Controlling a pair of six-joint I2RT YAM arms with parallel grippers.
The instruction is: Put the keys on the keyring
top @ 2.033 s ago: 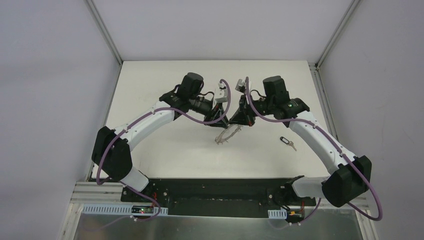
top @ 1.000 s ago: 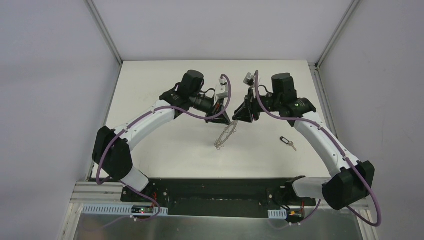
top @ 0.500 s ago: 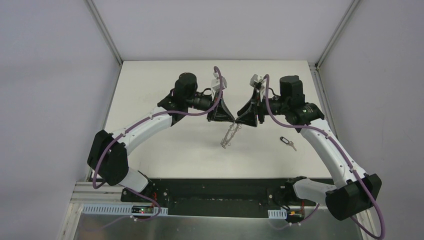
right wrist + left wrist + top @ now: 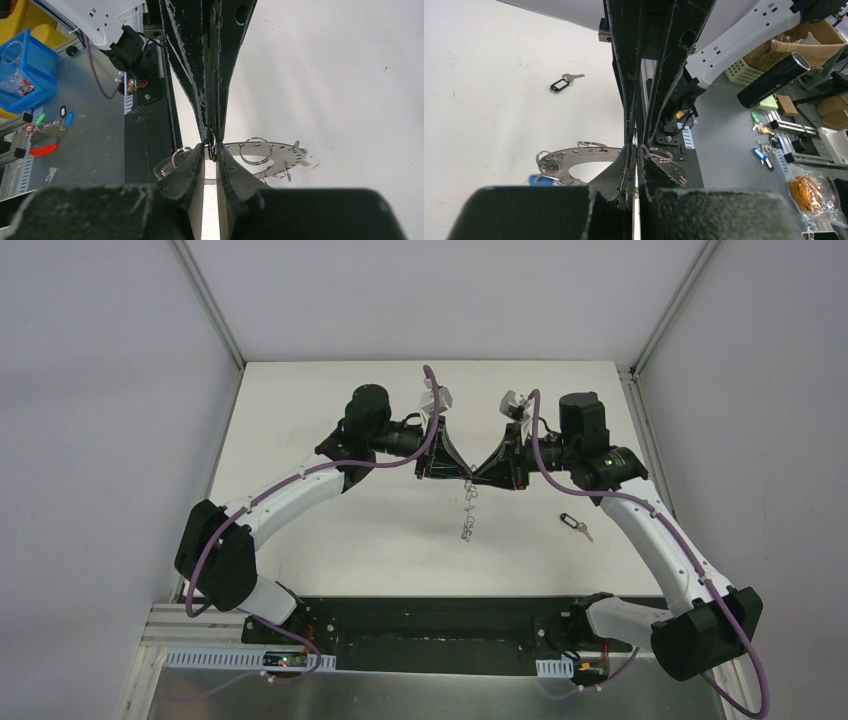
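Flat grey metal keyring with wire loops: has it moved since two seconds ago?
Yes. The keyring swung from slanting leftward to hanging straight down, its lower end now nearer the small black-headed silver key lying still on the white table.

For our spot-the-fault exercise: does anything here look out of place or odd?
The keyring hangs edge-on in mid-air below where the left gripper and right gripper meet tip to tip. The black key lies alone on the table, apart from it.
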